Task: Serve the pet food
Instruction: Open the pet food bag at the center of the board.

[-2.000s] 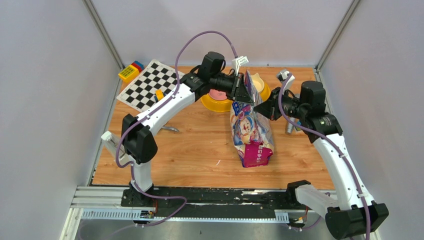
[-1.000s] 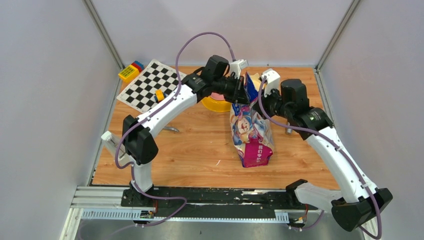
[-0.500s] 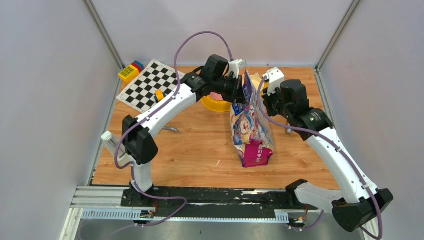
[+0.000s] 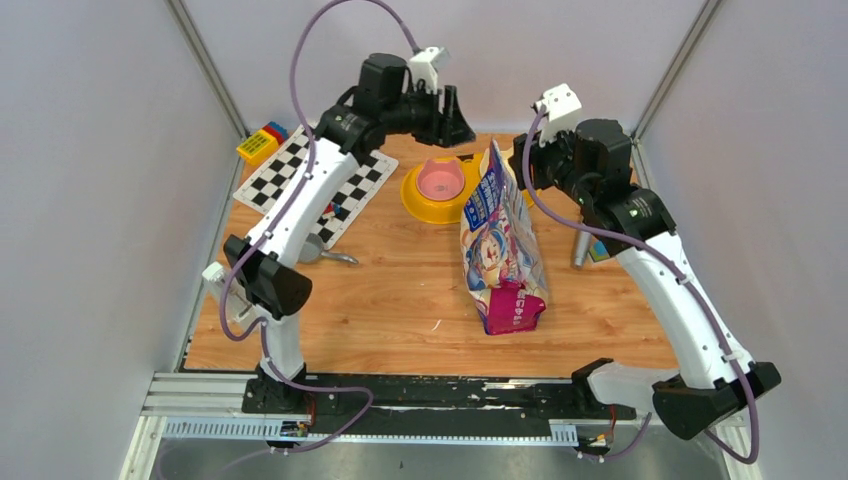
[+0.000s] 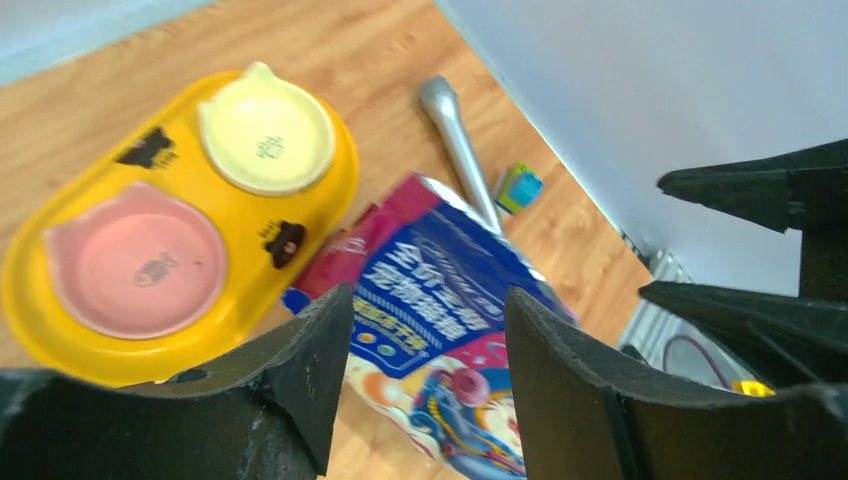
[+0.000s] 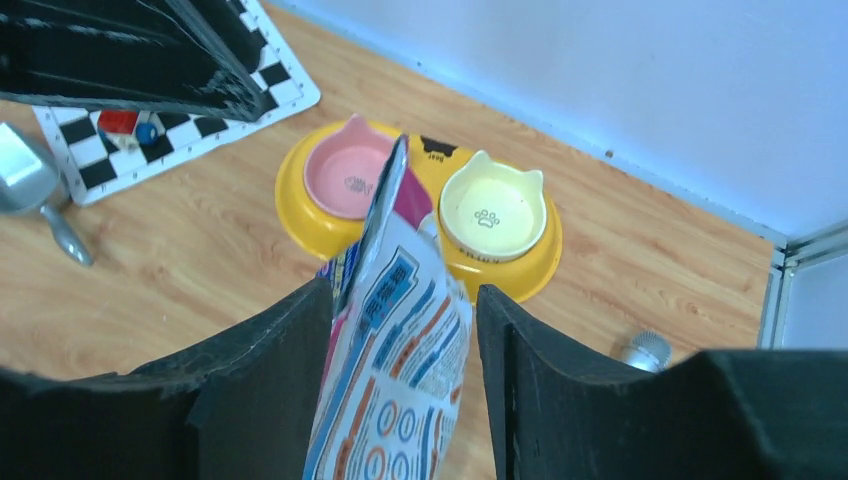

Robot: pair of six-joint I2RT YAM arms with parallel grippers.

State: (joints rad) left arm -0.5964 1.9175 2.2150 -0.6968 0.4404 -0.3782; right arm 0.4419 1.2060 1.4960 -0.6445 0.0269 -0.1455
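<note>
Bag (image 4: pixel 500 250) upright on surface (image 4: pixel 400 290), just in front of feeder (image 4: pixel 415 207); kibble not visible. Pink bowl (image 4: pixel 440 181) and cream bowl (image 6: pixel 492 210) show bare bottoms. Left fingers (image 4: pixel 458 120) apart, raised, holding nothing. Right fingers (image 4: pixel 525 168) apart by bag top, not gripping.

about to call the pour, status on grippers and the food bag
Left gripper open, right gripper open, neither holding. Pet food bag on table by yellow feeder; no kibble visible, pink bowl and cream bowl empty. No obstruction seen.
</note>
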